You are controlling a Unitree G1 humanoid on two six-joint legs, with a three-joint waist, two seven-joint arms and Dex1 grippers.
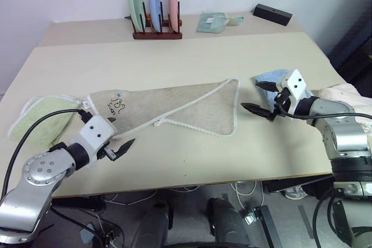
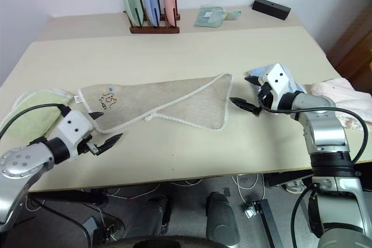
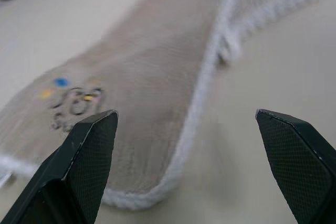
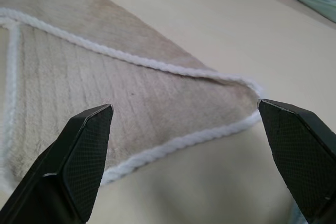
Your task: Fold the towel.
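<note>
Claws flanking the towel

Both claws, left (image 1: pixel 119 149) and right (image 1: pixel 263 98), are hanging apart (empty) at the towel's (image 1: pixel 174 105) ends, likely lining up corner grips.

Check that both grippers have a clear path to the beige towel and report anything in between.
Nothing visible blocks either one. The left gripper, open, sits at the logo end of the towel; the right gripper, open, faces its far corner, bare table between. The blue cloth lies behind the right gripper.
</note>
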